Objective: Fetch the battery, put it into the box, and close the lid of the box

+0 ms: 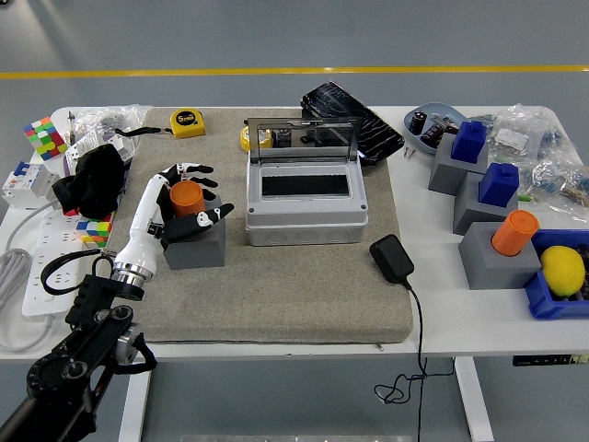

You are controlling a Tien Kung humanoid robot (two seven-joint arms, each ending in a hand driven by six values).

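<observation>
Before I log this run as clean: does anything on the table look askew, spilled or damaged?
Nothing stands out. The box sits square with its lid upright, and the orange battery stands upright in its grey holder, the left hand around it.
</observation>
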